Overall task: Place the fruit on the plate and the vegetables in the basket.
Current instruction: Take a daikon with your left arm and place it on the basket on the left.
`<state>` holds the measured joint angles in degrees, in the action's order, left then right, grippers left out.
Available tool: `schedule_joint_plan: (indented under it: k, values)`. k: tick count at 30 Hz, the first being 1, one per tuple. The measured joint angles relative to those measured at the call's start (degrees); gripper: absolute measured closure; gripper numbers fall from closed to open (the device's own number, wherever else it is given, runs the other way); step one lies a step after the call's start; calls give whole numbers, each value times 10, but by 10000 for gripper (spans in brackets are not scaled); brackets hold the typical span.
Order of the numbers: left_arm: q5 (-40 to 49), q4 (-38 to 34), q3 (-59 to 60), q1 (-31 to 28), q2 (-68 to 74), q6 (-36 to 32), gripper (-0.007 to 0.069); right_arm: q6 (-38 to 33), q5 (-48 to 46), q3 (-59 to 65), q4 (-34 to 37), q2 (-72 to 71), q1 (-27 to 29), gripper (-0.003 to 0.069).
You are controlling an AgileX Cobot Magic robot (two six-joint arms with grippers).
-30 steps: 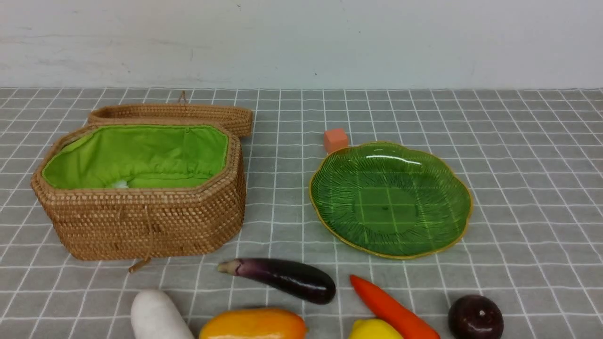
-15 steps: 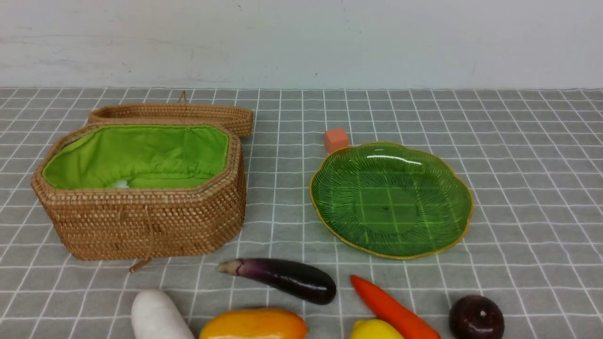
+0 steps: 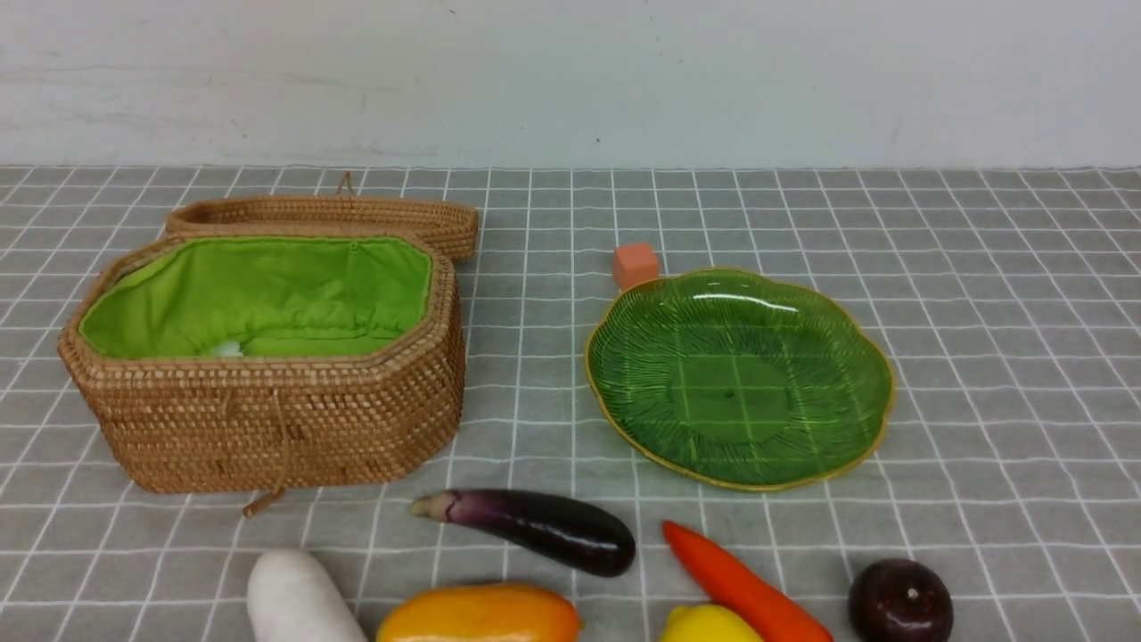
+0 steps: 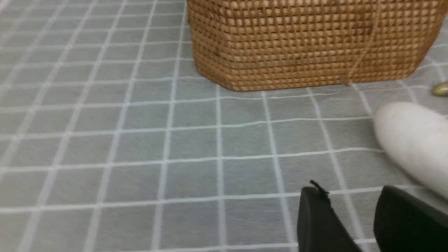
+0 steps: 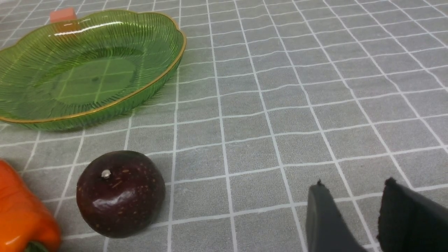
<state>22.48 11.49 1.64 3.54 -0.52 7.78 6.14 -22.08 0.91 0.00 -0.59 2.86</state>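
The open wicker basket (image 3: 267,419) with green lining stands at the left, and the green leaf plate (image 3: 740,379) at the right holds nothing. Along the front edge lie the white radish (image 3: 299,597), mango (image 3: 480,615), eggplant (image 3: 544,528), lemon (image 3: 709,624), carrot (image 3: 740,584) and maroon fruit (image 3: 900,602). Neither gripper shows in the front view. My left gripper (image 4: 353,194) is open and empty above the cloth beside the radish (image 4: 413,143), near the basket wall (image 4: 308,42). My right gripper (image 5: 353,190) is open and empty, to one side of the maroon fruit (image 5: 120,192) and the plate (image 5: 87,70).
The basket's wicker lid (image 3: 330,218) lies behind it. A small orange cube (image 3: 635,265) sits at the plate's far rim and also shows in the right wrist view (image 5: 63,14). A grey checked cloth (image 3: 980,312) covers the table up to a white wall.
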Motion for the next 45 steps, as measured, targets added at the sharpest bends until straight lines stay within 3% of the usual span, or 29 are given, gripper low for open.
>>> schedule_joint_plan:
  k: [5, 13, 22, 30, 36, 41, 45]
  values:
    - [0, 113, 0, 0, 0, -16, 386, 0, 0, 0, 0, 0, 0, 419]
    - [-25, 234, 0, 0, 0, -18, 386, 0, 0, 0, 0, 0, 0, 419]
    - [-155, 276, 0, 0, 0, -18, 386, 0, 0, 0, 0, 0, 0, 419]
    - [-168, 279, 0, 0, 0, -18, 386, 0, 0, 0, 0, 0, 0, 419]
    - [-260, 282, 0, 0, 0, 60, 386, 0, 0, 0, 0, 0, 0, 419]
    - [-373, 288, 0, 0, 0, 174, 386, 0, 0, 0, 0, 0, 0, 419]
    - [-387, 290, 0, 0, 0, 218, 386, 0, 0, 0, 0, 0, 0, 419]
